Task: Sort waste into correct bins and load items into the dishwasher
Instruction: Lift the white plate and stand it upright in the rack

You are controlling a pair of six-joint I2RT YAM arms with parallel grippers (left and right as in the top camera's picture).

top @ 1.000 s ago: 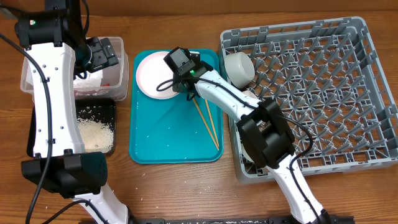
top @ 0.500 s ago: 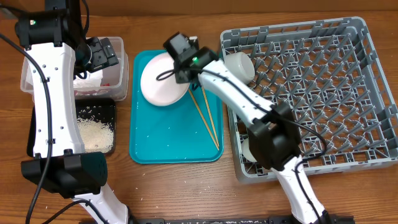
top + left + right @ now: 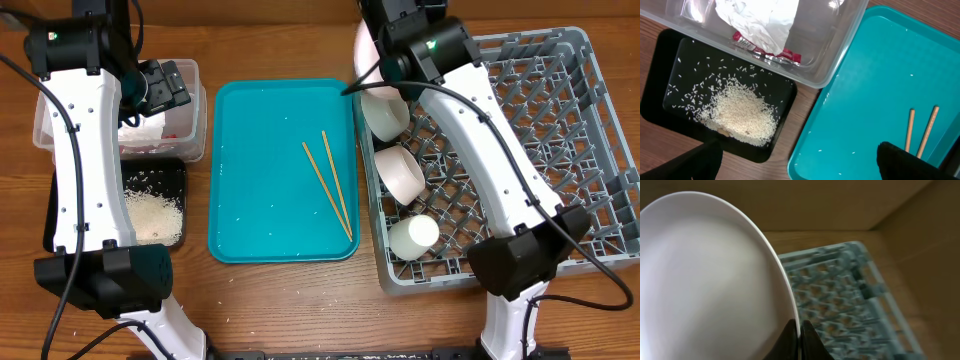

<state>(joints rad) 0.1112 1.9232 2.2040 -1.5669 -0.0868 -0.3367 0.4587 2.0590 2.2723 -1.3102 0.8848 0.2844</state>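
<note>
My right gripper (image 3: 800, 330) is shut on the rim of the round pale plate (image 3: 710, 280) and holds it on edge above the back left corner of the grey dish rack (image 3: 520, 150); the plate shows as a sliver in the overhead view (image 3: 362, 45). Three pale bowls (image 3: 403, 172) lie along the rack's left side. Two wooden chopsticks (image 3: 330, 185) lie on the teal tray (image 3: 260, 200). My left gripper (image 3: 795, 165) is open and empty, above the clear tub (image 3: 840, 55), which holds the white napkin (image 3: 760, 20) and the red wrapper (image 3: 767, 50). The rice (image 3: 737, 112) lies in the black tray (image 3: 670, 60).
A few loose grains dot the teal tray (image 3: 880, 90). The tub (image 3: 50, 125) and black tray (image 3: 175, 170) stand at the far left under my left arm. Bare wooden table lies along the front edge.
My right gripper has lifted the plate off the teal tray and carried it right and back to the rack's corner, turning it on edge. The left arm has not moved.
</note>
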